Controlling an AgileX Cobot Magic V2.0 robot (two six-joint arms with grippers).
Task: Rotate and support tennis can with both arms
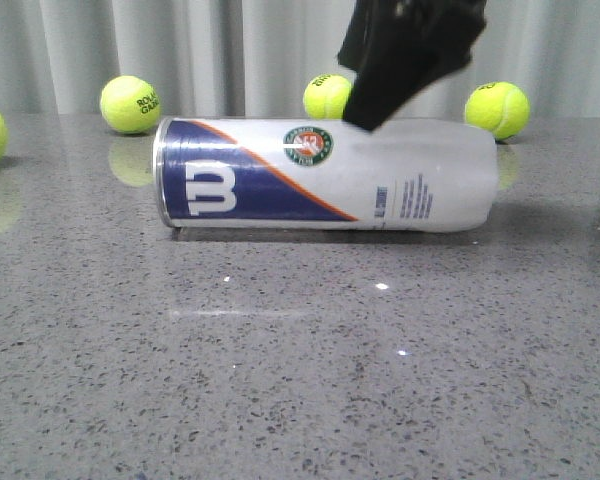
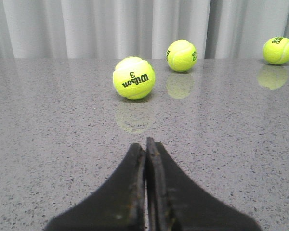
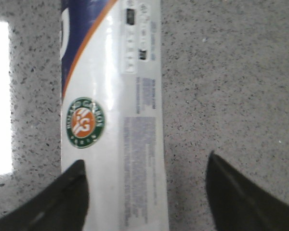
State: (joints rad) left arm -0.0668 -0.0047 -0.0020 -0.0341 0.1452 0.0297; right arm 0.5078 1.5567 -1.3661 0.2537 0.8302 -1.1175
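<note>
A tall white plastic tennis can point(image 1: 330, 175) lay on its side across the speckled grey stone table point(image 1: 300, 380), with bare tabletop in front of it. Behind it, near the pale curtain point(image 1: 230, 50), loose yellow-green tennis balls point(image 1: 130, 104) stood well apart, leaving gaps between them. The black right gripper point(image 3: 144, 192) hung above the can, fingers spread.
</note>
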